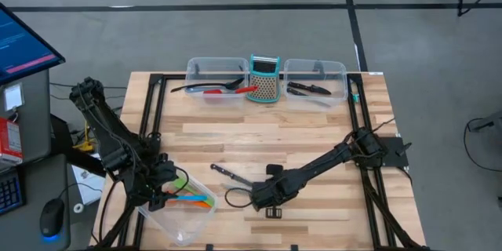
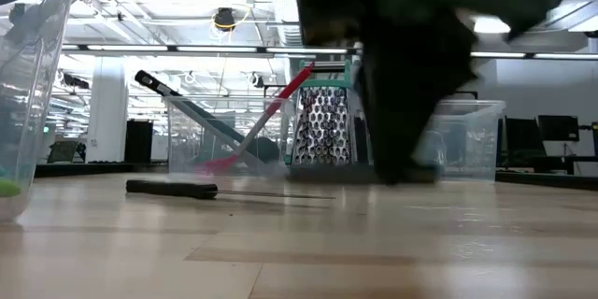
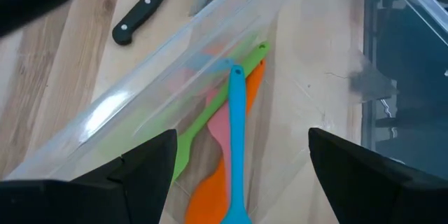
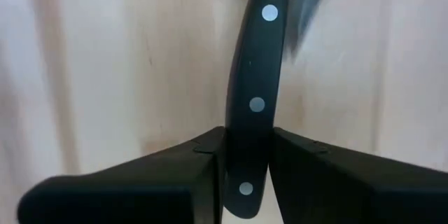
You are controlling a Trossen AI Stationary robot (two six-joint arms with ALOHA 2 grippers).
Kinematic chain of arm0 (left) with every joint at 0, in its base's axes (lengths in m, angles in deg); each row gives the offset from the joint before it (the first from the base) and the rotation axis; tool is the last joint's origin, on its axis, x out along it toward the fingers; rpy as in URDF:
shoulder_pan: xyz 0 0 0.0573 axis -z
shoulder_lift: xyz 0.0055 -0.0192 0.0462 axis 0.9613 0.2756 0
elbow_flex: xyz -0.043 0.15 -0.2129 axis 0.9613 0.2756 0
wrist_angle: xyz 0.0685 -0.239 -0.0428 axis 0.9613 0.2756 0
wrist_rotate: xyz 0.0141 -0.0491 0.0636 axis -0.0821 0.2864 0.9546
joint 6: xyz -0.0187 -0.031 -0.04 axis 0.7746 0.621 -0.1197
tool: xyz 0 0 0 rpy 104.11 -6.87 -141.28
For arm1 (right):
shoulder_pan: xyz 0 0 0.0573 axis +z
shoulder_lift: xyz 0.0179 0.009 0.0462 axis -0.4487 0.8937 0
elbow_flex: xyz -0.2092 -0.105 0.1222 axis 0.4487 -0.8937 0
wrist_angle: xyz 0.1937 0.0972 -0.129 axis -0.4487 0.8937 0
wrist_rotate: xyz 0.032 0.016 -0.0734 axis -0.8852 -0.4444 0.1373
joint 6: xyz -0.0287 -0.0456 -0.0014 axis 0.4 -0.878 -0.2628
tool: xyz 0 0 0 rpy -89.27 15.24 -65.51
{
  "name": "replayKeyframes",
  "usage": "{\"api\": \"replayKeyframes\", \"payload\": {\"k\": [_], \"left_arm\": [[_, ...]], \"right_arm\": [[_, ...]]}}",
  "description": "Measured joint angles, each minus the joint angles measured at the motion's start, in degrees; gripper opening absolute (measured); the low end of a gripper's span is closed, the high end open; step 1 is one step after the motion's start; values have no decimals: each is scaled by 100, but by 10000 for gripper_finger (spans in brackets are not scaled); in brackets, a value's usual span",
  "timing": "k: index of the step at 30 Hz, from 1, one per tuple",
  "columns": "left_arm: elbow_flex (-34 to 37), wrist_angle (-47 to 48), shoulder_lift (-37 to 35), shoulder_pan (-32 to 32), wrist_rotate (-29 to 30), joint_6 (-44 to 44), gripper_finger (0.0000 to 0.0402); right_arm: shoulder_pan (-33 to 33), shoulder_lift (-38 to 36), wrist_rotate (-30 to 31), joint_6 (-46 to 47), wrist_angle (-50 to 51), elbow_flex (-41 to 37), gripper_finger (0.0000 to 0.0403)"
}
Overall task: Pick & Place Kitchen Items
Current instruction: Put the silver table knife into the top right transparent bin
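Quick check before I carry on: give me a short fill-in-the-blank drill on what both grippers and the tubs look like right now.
1. The right gripper has its fingers on either side of the handle of a black-handled ____.
2. The left gripper is open above a clear tub holding blue, pink, orange and ____ spatulas.
3. At the table's far edge, the teal-framed ____ stands between two clear tubs.

Missing words: knife; green; grater

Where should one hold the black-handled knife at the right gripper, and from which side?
Take the knife by its black handle, pinched across the narrow edges from the butt end, away from the blade; the handle is straight and even there. The right gripper holds it so.
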Motion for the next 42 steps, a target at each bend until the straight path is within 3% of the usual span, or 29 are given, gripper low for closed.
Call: {"api": "replayKeyframes", "payload": {"k": [12, 19, 25, 33, 42], "left_arm": [[0, -42, -56, 2, 111, -3, 305], [0, -74, -81, 2, 259, -153, 305], [0, -78, -81, 2, 402, -157, 305], [0, -81, -81, 2, 402, -221, 305], [0, -127, -81, 2, 402, -299, 305]], "right_arm": [[-79, -1686, 665, -159, 295, 25, 65], [68, -3146, 829, -560, -164, 30, 65], [168, -4063, 1379, -1093, -468, 32, 65], [-49, -4754, 1998, -1534, -147, 34, 65], [-879, -5223, 2303, -1523, 633, 36, 65]]}}
